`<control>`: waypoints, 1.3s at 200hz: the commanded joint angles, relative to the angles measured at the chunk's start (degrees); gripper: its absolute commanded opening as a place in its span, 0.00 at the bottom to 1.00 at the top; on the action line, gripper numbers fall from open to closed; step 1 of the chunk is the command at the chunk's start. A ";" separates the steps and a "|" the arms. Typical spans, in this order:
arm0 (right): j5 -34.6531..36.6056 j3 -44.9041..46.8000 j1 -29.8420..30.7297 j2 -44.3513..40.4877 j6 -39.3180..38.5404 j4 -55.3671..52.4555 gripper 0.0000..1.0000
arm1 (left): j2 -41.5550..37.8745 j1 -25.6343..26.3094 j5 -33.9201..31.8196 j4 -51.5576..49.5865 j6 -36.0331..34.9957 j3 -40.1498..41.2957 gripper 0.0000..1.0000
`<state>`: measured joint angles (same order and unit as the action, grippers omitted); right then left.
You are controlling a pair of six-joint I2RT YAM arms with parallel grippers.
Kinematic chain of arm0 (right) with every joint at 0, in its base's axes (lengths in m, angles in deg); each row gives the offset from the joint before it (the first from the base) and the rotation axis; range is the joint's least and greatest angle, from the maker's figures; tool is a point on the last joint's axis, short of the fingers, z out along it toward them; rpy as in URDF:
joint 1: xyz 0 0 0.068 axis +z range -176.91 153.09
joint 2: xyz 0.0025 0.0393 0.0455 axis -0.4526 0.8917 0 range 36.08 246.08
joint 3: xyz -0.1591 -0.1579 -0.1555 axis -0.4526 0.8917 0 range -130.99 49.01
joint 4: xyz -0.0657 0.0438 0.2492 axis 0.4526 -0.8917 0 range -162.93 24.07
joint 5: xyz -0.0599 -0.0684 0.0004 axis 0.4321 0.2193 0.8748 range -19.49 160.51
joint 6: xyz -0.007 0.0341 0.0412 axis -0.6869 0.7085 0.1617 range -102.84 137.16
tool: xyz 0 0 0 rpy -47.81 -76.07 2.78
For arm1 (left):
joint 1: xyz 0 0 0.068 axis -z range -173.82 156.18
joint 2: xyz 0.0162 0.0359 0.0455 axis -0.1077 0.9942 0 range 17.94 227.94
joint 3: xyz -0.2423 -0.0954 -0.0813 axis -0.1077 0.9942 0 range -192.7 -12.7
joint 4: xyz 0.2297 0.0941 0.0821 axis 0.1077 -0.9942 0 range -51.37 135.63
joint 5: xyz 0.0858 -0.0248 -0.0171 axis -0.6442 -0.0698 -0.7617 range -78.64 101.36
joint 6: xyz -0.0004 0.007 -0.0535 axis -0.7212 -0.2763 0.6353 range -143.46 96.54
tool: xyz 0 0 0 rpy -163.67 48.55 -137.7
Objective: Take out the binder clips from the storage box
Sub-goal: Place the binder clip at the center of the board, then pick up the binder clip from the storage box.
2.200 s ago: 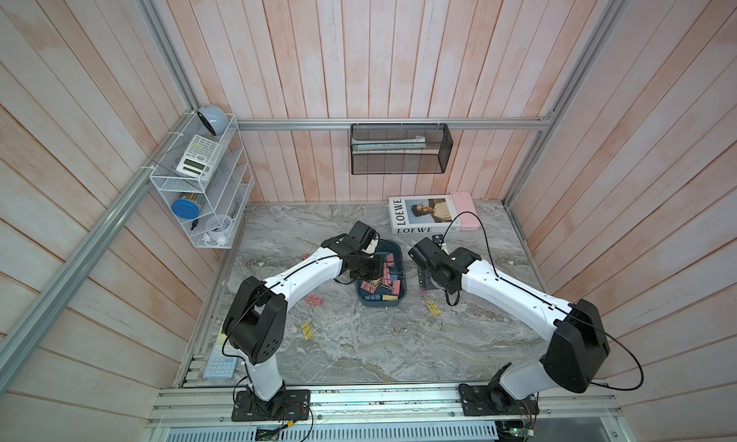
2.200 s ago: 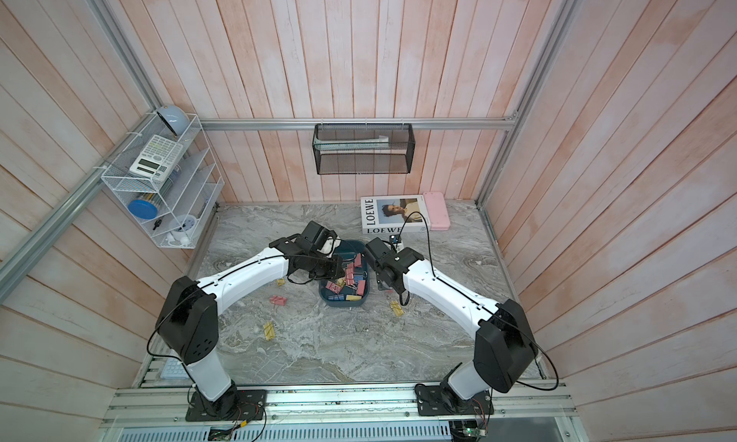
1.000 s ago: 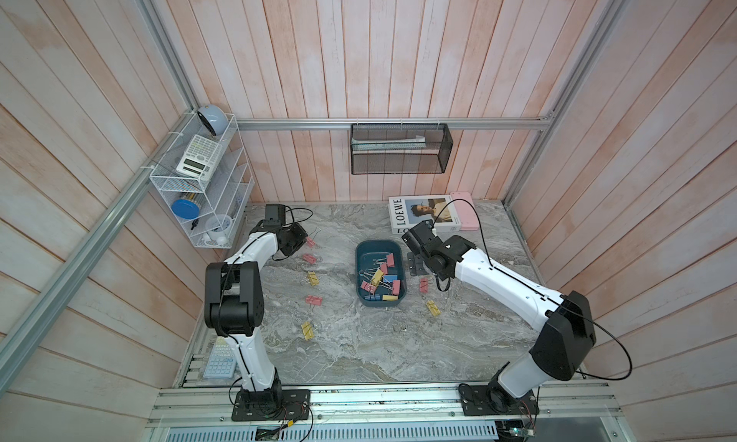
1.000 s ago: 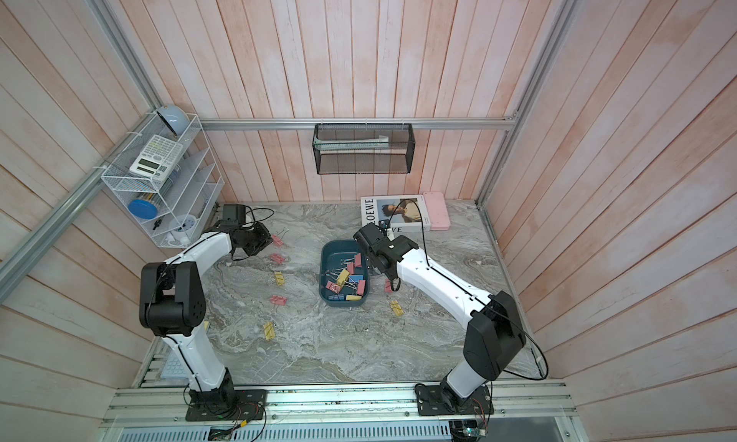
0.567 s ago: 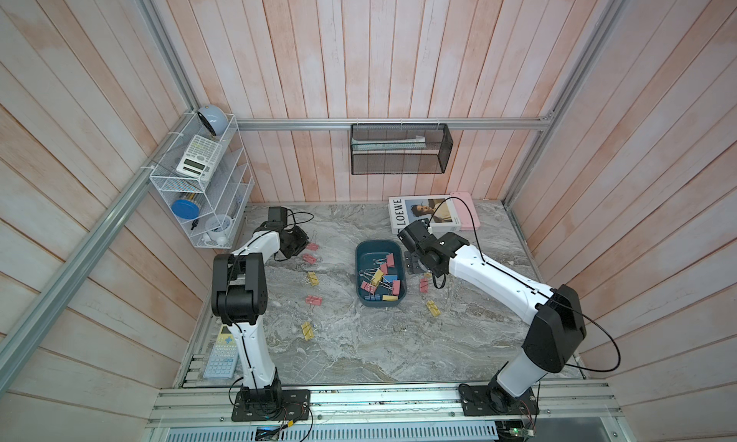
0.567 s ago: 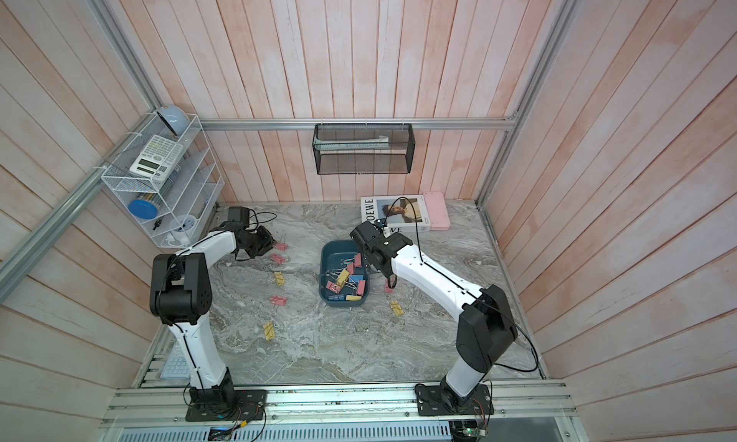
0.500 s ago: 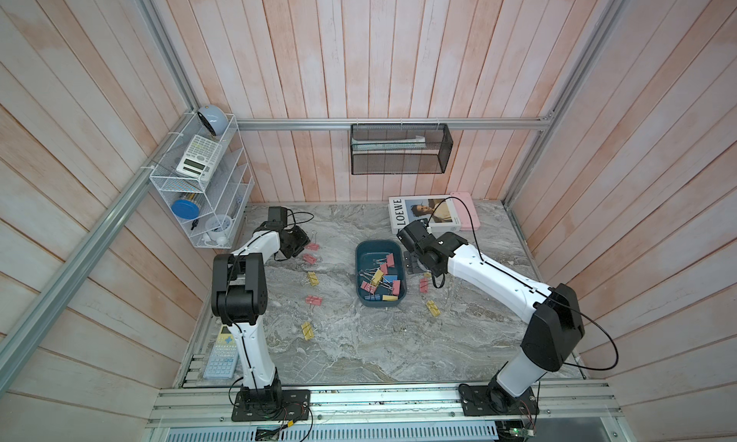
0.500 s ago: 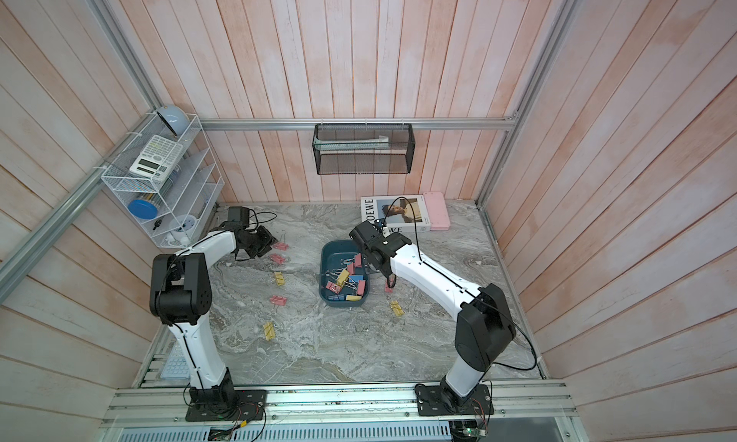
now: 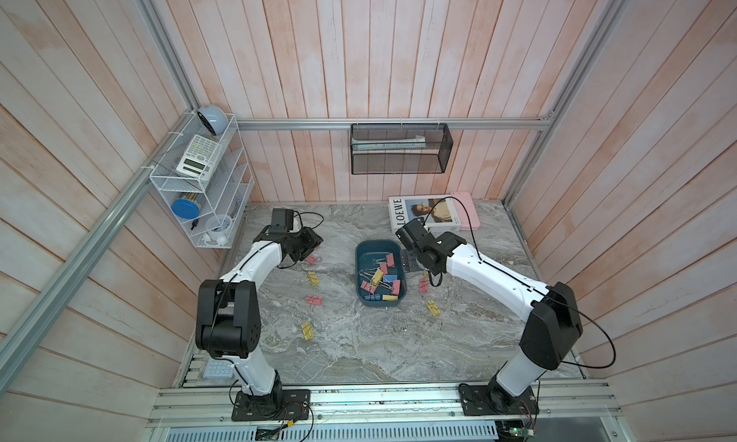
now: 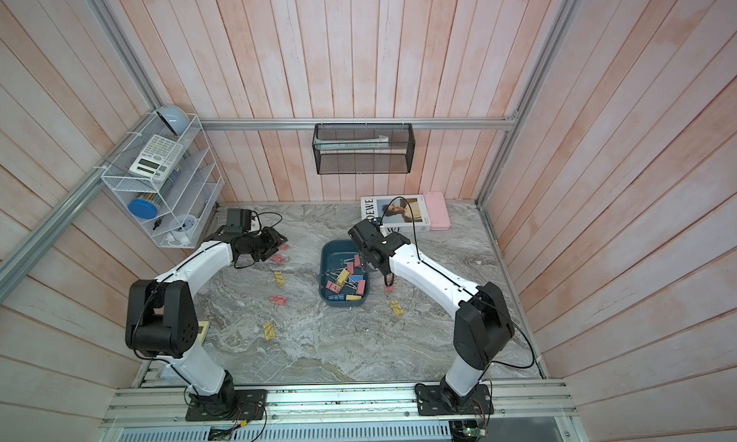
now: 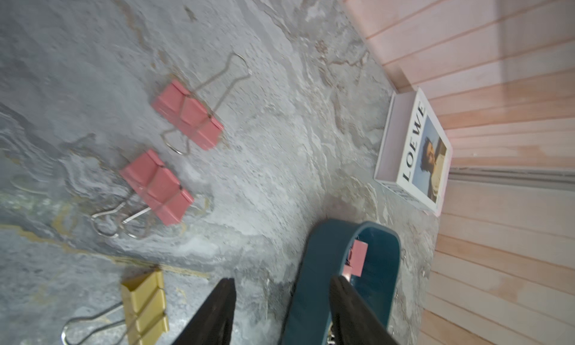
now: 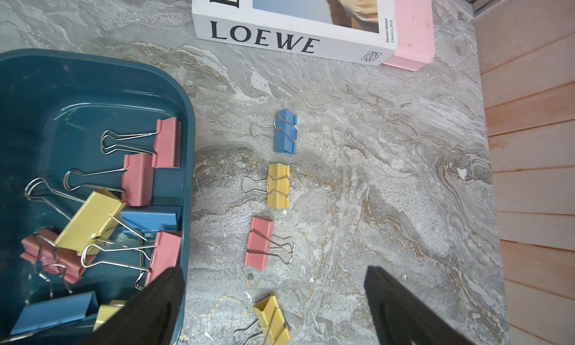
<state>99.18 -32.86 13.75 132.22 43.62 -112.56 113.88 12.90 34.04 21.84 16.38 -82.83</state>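
The teal storage box (image 9: 361, 256) (image 10: 326, 260) sits mid-table with several pink, yellow and blue binder clips (image 9: 379, 280) (image 12: 137, 178) heaped in it. My left gripper (image 9: 315, 242) (image 11: 281, 284) is open and empty, low over the marble at the far left. Two pink clips (image 11: 188, 114) (image 11: 157, 186) and a yellow one (image 11: 146, 306) lie in front of it. My right gripper (image 9: 410, 260) (image 12: 273, 272) hangs wide open and empty beside the box's right rim (image 12: 186, 172). A row of blue (image 12: 285, 135), yellow (image 12: 278, 185), pink (image 12: 259, 244) and yellow (image 12: 272, 320) clips lies under it.
More clips lie on the marble left of the box: pink (image 9: 314, 299) and yellow (image 9: 307, 329). A white LOEWE book (image 9: 424, 214) and a pink case (image 9: 464, 212) sit at the back right. A white wire rack (image 9: 199, 189) and a black mesh basket (image 9: 399, 153) hang on the walls.
My left gripper has opened beside the pink clips at the far left. The right gripper has edged closer to the box's right rim, still open.
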 commanded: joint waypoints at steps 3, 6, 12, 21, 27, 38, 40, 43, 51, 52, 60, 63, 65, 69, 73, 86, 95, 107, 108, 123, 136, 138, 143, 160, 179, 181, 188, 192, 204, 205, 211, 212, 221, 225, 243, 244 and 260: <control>-1.67 1.10 -0.51 -0.06 -1.23 1.95 0.98 | -3.28 5.44 1.25 -3.23 -4.47 2.37 0.53; -1.70 1.20 -0.50 -0.07 -1.23 1.98 0.98 | -3.56 6.20 1.19 -3.70 -5.10 2.50 0.52; -1.71 1.46 -0.57 -0.15 -1.32 2.21 0.98 | -3.85 7.58 0.91 -4.62 -6.42 2.66 0.52; -1.97 1.82 -0.63 -0.44 -1.31 2.42 0.98 | -3.99 9.55 0.70 -5.76 -8.03 2.78 0.51; -2.16 1.97 -0.69 -0.53 -1.29 2.59 0.98 | -3.92 10.71 0.79 -6.31 -8.99 2.89 0.49; -2.28 2.30 -0.68 -0.83 -1.25 2.55 0.98 | -3.30 12.70 0.86 -7.31 -10.61 2.84 0.46; -2.29 2.32 -0.68 -0.90 -1.24 2.52 0.98 | -3.19 13.05 0.81 -7.56 -10.88 2.81 0.45; -2.23 2.37 -0.67 -0.95 -1.23 2.45 0.98 | -2.98 13.46 0.68 -7.74 -11.18 2.72 0.45; -2.16 2.42 -0.70 -1.18 -1.15 2.25 0.98 | -2.46 14.72 0.54 -8.55 -12.09 2.49 0.45; -2.23 2.46 -0.69 -1.20 -1.15 2.25 0.98 | -2.31 14.85 0.53 -8.64 -12.16 2.47 0.45; -2.02 2.67 -0.72 -1.50 -1.06 2.08 0.98 | -1.80 16.04 0.68 -9.22 -13.10 2.36 0.45; -1.93 2.80 -0.77 -1.60 -1.06 2.12 0.98 | -1.58 16.66 0.82 -9.46 -13.44 2.23 0.45; -1.88 2.88 -0.70 -1.71 -0.95 2.04 0.98 | -1.44 17.01 0.86 -9.55 -13.75 2.22 0.45; -1.81 2.97 -0.74 -1.83 -0.96 2.08 0.98 | -1.27 17.69 0.88 -9.72 -14.29 2.16 0.45; -1.77 3.19 -0.74 -1.96 -0.89 2.09 0.98 | -0.91 18.41 0.76 -10.22 -14.91 2.19 0.45; -1.60 3.72 -0.77 -2.52 -0.63 2.01 0.98 | 0.03 20.45 0.00 -11.56 -16.86 1.94 0.45; -1.59 3.89 -0.77 -2.68 -0.45 1.90 0.98 | 0.78 21.69 -0.46 -12.46 -17.97 1.83 0.45; -1.43 3.99 -0.79 -2.80 -0.28 1.48 0.98 | 1.96 23.09 -1.37 -13.75 -19.31 1.37 0.44; -1.38 4.08 -0.78 -2.84 -0.23 1.47 0.98 | 2.05 23.22 -1.39 -13.83 -19.47 1.34 0.44; -1.24 4.10 -0.76 -2.94 -0.16 1.30 0.98 | 3.38 24.72 -2.44 -14.57 -20.59 0.81 0.44; -1.18 4.09 -0.78 -2.90 -0.09 1.15 0.98 | 4.52 25.59 -3.02 -14.61 -21.03 0.13 0.44; -1.16 4.08 -0.79 -2.91 -0.09 1.05 0.98 | 4.69 25.72 -3.02 -14.55 -21.05 0.00 0.44; -1.17 4.08 -0.77 -2.91 -0.09 1.08 0.98 | 5.17 25.92 -3.08 -14.53 -21.12 -0.38 0.44; -1.15 3.91 -0.76 -2.86 -0.08 1.02 0.98 | 6.72 26.63 -3.60 -14.57 -21.59 -1.44 0.44; -0.97 3.73 -0.81 -2.87 -0.20 0.76 0.98 | 8.13 26.98 -4.20 -14.91 -22.00 -2.85 0.44; -0.85 3.69 -0.82 -2.84 -0.21 0.69 0.98 | 8.30 26.95 -4.21 -14.95 -22.11 -2.96 0.44; -0.79 3.64 -0.80 -2.89 -0.22 0.60 0.98 | 8.62 27.02 -4.30 -15.15 -22.21 -3.33 0.44; -0.71 3.65 -0.76 -2.97 -0.26 0.58 0.98 | 8.68 27.09 -4.39 -15.14 -22.25 -3.56 0.43; -0.59 3.80 -0.76 -2.99 -0.27 0.56 0.98 | 9.07 27.16 -4.48 -15.02 -22.56 -3.76 0.41; -0.57 3.76 -0.76 -3.03 -0.27 0.57 0.98 | 9.17 27.18 -4.44 -15.04 -22.54 -3.77 0.41; -0.55 3.71 -0.81 -2.97 -0.24 0.49 0.98 | 9.47 27.20 -4.48 -15.10 -22.65 -3.93 0.41; -0.55 3.72 -0.79 -3.01 -0.25 0.49 0.98 | 9.50 27.20 -4.48 -15.08 -22.67 -3.95 0.41; -0.39 3.83 -0.76 -2.96 -0.18 0.49 0.98 | 9.86 27.28 -4.29 -15.09 -22.83 -4.07 0.37; -0.42 3.85 -0.82 -2.96 -0.17 0.49 0.98 | 10.11 27.21 -4.08 -15.14 -22.87 -4.13 0.35; -0.21 3.90 -0.87 -2.98 -0.14 0.40 0.98 | 10.42 27.75 -3.86 -15.24 -23.18 -4.26 0.30; -0.20 3.90 -0.86 -3.02 -0.16 0.40 0.98 | 10.41 27.74 -3.87 -15.23 -23.20 -4.25 0.30; -0.16 4.14 -1.02 -3.13 -0.09 0.48 0.98 | 10.41 27.96 -4.11 -15.20 -23.23 -4.08 0.26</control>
<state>97.65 -29.45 13.10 130.47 42.83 -110.85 123.28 40.29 30.58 7.52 -5.70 -85.89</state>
